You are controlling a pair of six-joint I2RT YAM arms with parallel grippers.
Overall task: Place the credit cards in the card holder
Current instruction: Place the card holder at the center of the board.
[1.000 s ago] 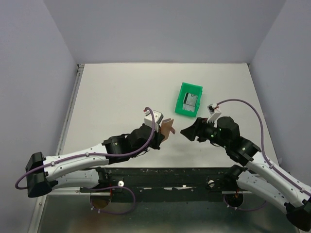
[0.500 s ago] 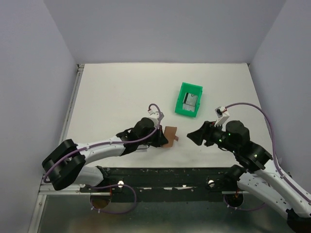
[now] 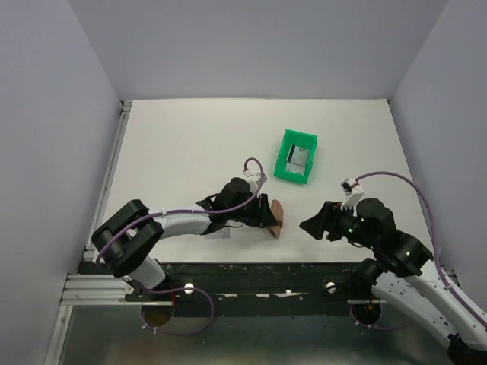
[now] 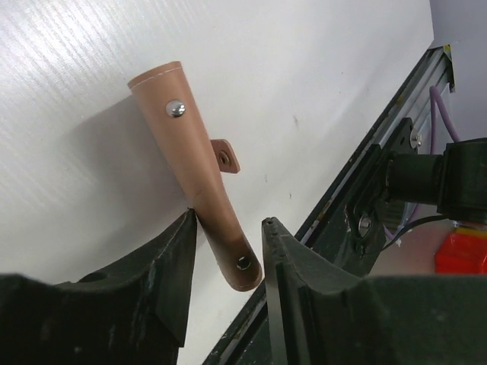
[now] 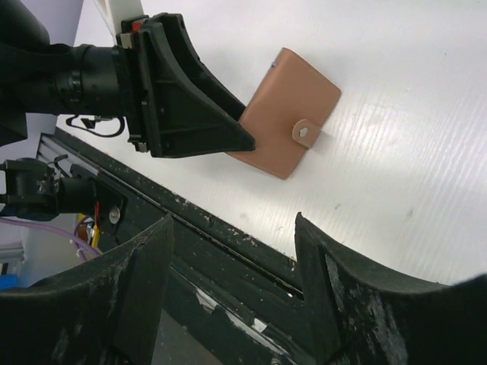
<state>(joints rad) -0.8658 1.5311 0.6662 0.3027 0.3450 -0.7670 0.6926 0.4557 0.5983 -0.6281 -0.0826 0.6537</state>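
The tan-brown card holder (image 3: 276,218) stands tilted on its edge on the table near the front edge, its snap tab showing in the right wrist view (image 5: 285,114). My left gripper (image 3: 263,215) sits low at its left end. In the left wrist view the card holder (image 4: 199,171) passes between my left gripper's (image 4: 228,221) jaws, touching the left finger, with a gap to the right finger. My right gripper (image 3: 307,226) is open and empty, right of the holder, over the table's front edge (image 5: 232,222). The grey credit cards (image 3: 298,158) lie in the green bin.
The green plastic bin (image 3: 280,157) stands behind the card holder, right of the table's middle. The black front rail (image 5: 228,251) runs just below the holder. The left arm's black fingers (image 5: 190,114) show in the right wrist view.
My left gripper has lowered the card holder from the air to the table, moved right, and loosened on it. My right gripper has drawn back toward the front right.
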